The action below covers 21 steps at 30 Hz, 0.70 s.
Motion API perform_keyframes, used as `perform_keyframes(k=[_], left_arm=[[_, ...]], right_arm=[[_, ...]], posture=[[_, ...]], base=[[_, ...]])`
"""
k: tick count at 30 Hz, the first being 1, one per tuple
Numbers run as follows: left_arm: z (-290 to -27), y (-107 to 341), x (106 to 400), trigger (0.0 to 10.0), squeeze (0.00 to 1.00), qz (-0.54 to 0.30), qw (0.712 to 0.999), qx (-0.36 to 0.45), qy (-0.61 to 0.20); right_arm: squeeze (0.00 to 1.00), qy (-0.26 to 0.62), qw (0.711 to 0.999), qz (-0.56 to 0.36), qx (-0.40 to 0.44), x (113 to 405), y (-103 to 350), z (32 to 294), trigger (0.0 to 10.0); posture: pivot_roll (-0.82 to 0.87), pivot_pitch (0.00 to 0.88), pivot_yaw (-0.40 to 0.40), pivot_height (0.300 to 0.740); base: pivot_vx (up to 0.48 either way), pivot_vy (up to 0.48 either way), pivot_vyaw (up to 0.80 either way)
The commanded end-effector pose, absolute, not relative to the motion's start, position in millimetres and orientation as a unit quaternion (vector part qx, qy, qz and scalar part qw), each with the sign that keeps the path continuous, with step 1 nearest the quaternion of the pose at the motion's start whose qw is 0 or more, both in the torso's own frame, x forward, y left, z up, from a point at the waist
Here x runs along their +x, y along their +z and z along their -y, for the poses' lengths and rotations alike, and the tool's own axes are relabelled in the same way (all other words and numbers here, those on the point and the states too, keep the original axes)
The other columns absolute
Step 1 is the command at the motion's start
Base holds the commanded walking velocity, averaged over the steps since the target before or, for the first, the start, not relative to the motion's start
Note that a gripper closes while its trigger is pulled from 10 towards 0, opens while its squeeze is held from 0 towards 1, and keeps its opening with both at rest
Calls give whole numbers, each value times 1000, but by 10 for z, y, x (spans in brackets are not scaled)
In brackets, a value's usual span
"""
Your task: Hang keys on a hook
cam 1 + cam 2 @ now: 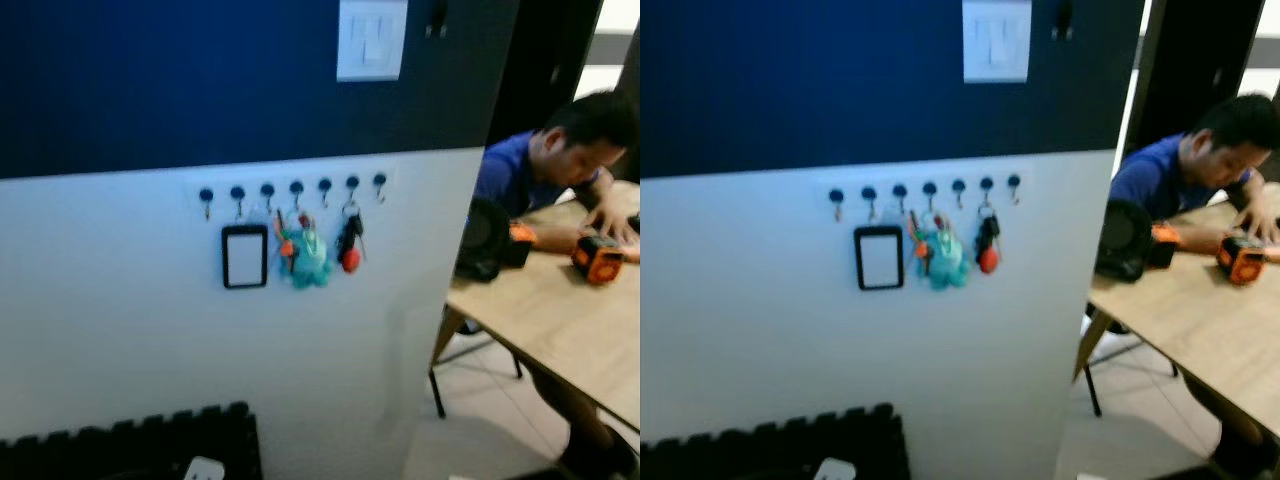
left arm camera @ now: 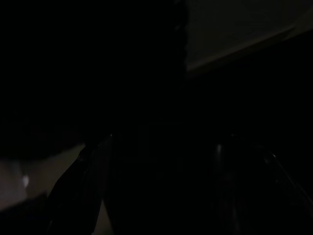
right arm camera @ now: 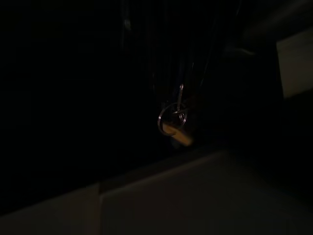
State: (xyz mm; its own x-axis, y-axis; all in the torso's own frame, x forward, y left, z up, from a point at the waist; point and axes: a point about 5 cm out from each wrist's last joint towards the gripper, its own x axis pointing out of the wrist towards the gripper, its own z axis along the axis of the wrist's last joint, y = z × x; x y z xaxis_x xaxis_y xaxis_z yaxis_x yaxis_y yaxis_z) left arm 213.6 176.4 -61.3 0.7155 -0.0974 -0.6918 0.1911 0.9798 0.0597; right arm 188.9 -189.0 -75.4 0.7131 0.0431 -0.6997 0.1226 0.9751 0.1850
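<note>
Your key ring point(image 3: 172, 120) dangles below the right hand in the dark wrist view, its grip unreadable, while the hook rail point(image 1: 292, 188) sits ahead on the wall, free hooks at either end of it.

No readable text, labels, brands or numbers, wall switch plate point(image 1: 372, 40) blank, orange tape measure point(image 1: 599, 259) too blurred to read
</note>
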Motion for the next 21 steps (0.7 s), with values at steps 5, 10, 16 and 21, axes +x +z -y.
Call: perform_keyframes(k=[5,10,16,21], left_arm=[[-1741,-646,2103,10000,0,-387,912,89,-100],[-1732,-669,2073,10000,0,-394,908,95,-105],[-1740,-685,2050,10000,0,-402,903,105,-108],[-1749,-685,2045,10000,0,-400,904,106,-105]], right_arm=[[0,-26,918,-381,112,1881,-760,1899,10000],[0,-26,917,-381,112,1875,-762,1901,10000],[0,-25,917,-382,111,1864,-767,1901,10000],[0,-25,917,-383,110,1862,-769,1899,10000]], posture=[[68,15,17,740],[68,17,17,740],[69,21,16,740],[71,23,14,740]], base=[[0,0,800],[0,0,800],[0,0,800],[0,0,800]])
